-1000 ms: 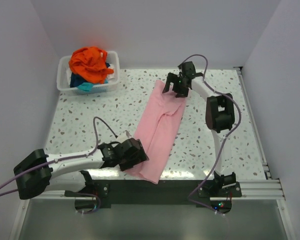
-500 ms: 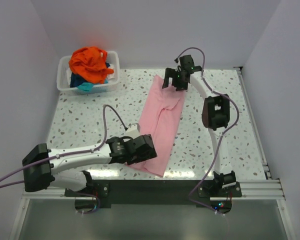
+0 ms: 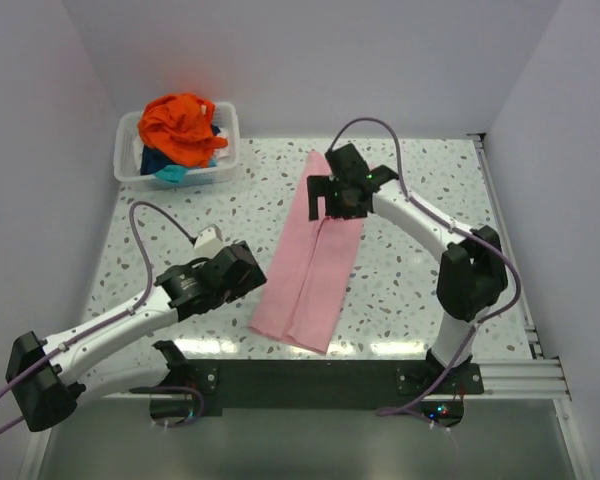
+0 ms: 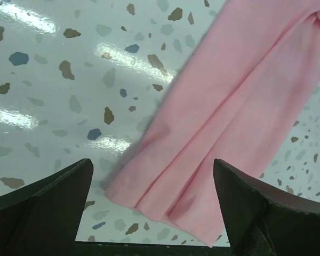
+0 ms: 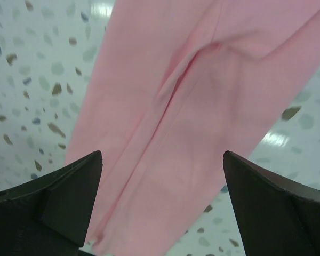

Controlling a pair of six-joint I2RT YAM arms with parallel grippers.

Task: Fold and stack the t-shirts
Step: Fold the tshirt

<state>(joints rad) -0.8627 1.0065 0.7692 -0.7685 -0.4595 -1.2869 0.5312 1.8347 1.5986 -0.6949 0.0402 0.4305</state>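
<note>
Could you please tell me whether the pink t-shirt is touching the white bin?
Apart. The top view shows speckled table between the pink t-shirt and the white bin.

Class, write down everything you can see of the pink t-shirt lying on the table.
The pink t-shirt is soft, plain, matt cloth, folded lengthwise into a long narrow strip with a crease down its middle. It lies flat on the speckled table, slanting from the far centre towards the near edge. The open right gripper is over its far end. The open left gripper is beside its near end, not holding it.
</note>
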